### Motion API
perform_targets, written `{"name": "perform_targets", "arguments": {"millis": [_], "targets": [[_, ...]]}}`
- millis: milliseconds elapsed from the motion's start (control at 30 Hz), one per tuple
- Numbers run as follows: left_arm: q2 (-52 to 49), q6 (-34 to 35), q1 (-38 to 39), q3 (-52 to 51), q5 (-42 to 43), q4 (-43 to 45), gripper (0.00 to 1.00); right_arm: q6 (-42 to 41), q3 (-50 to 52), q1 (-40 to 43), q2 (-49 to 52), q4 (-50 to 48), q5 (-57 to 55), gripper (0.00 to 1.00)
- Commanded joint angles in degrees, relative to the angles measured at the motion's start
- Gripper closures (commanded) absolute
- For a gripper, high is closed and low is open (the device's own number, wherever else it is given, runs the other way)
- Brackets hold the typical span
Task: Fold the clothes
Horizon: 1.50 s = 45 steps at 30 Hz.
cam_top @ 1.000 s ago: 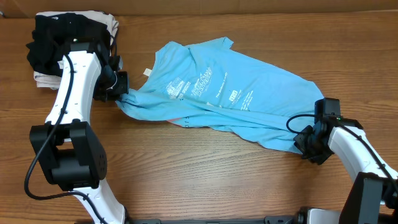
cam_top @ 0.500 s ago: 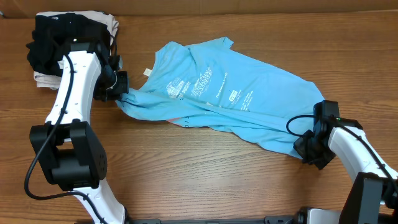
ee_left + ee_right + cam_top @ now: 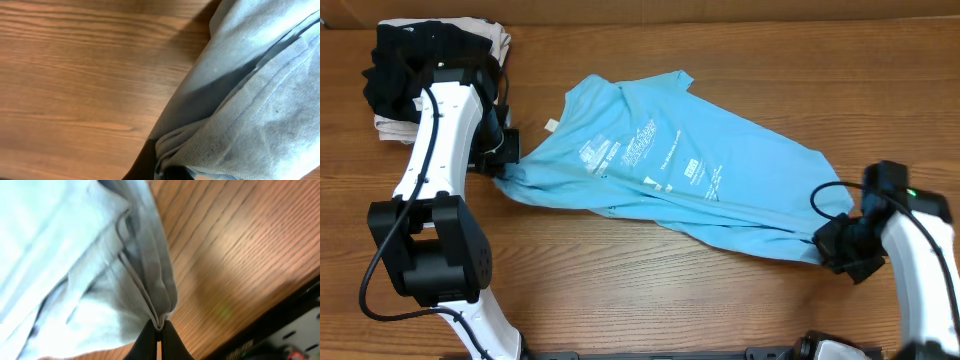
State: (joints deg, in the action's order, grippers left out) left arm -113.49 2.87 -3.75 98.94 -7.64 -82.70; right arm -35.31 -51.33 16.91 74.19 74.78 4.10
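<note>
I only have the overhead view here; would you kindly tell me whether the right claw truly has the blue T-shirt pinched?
Observer: Yes. The right wrist view shows the right claw closed on a folded edge of the T-shirt, with its tips meeting.
Operator: Thank you. And how does the left side look?
Observer: In the left wrist view, gathered cloth bunches tightly into the left claw at the bottom edge of the frame.
</note>
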Motion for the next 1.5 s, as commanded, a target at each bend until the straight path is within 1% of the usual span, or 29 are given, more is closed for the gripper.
{"name": "perform_targets", "arguments": {"millis": [0, 100, 167, 200, 267, 333, 467, 567, 633, 667, 700, 767, 867, 967, 1100, 1133, 1200, 1300, 1467], "targets": [[0.3, -0.5, -0.1, 0.5, -3.5, -0.3, 0.95, 1.3, -1.0, 0.5, -3.8, 1.4, 4.9, 0.96], [0.3, -0.5, -0.1, 0.5, -3.5, -0.4, 0.92, 0.5, -1.0, 0.5, -5.6, 2.8, 5.0, 0.96], [0.3, -0.5, -0.1, 0.5, -3.4, -0.4, 0.87, 0.5, -1.0, 0.5, -6.1, 3.8, 5.0, 0.96], [0.3, -0.5, -0.1, 0.5, -3.2, -0.5, 0.79, 0.5, -1.0, 0.5, -6.1, 4.6, 5.0, 0.96], [0.3, -0.5, -0.1, 0.5, -3.1, -0.7, 0.70, 0.5, -0.9, 0.5, -6.1, 5.4, 5.0, 0.96], [0.3, -0.5, -0.1, 0.5, -3.0, -0.9, 0.55, 0.5, -0.9, 0.5, -6.1, 6.4, 5.0, 0.96], [0.3, -0.5, -0.1, 0.5, -2.8, -0.9, 0.31, 0.5, -0.9, 0.5, -6.1, 8.1, 5.0, 0.85], [0.3, -0.5, -0.1, 0.5, -2.8, -0.8, 0.18, 0.5, -0.9, 0.5, -6.1, 9.5, 5.0, 0.78], [0.3, -0.5, -0.1, 0.5, -2.8, -0.2, 0.12, 0.5, -0.9, 0.5, -6.1, 10.3, 5.0, 0.67], [0.3, -0.5, -0.1, 0.5, -2.8, 0.2, 0.09, 0.6, -0.9, 0.5, -6.1, 10.4, 5.0, 0.60], [0.3, -0.5, -0.1, 0.5, -2.5, 0.7, 0.07, 0.6, -0.9, 0.5, -6.1, 10.3, 5.0, 0.49], [0.3, -0.9, -0.1, 0.5, -0.3, 2.5, 0.01, 0.5, -0.9, 0.5, -6.1, 9.0, 5.1, 0.34], [0.3, -4.7, 0.3, 0.5, 7.3, 7.1, 0.00, 0.5, -0.9, 0.5, -6.1, 4.7, 6.8, 0.23], [0.3, -7.7, 1.4, 0.6, 13.2, 13.0, 0.00, 0.8, -0.9, 0.5, -6.0, -0.5, 8.0, 0.17], [0.3, -7.9, 4.4, 0.6, 17.4, 21.8, 0.00, 3.8, -0.9, 0.5, -5.4, -7.8, 6.6, 0.04], [0.3, -8.3, 5.4, 0.6, 17.8, 23.9, 0.00, 4.1, -0.9, 0.5, -4.9, -9.4, 5.2, 0.03], [0.3, -8.9, 7.4, 0.6, 17.5, 28.3, 0.00, 5.8, -0.9, 0.5, -3.3, -12.6, 2.8, 0.02], [0.3, -8.9, 10.0, 0.6, 16.3, 35.1, 0.00, 8.8, -0.9, 0.5, 0.2, -17.8, 2.4, 0.02], [-0.8, -8.9, 12.2, 0.6, 16.0, 45.3, 0.00, 10.7, -1.0, 0.5, 7.2, -27.8, 2.0, 0.06]]}}
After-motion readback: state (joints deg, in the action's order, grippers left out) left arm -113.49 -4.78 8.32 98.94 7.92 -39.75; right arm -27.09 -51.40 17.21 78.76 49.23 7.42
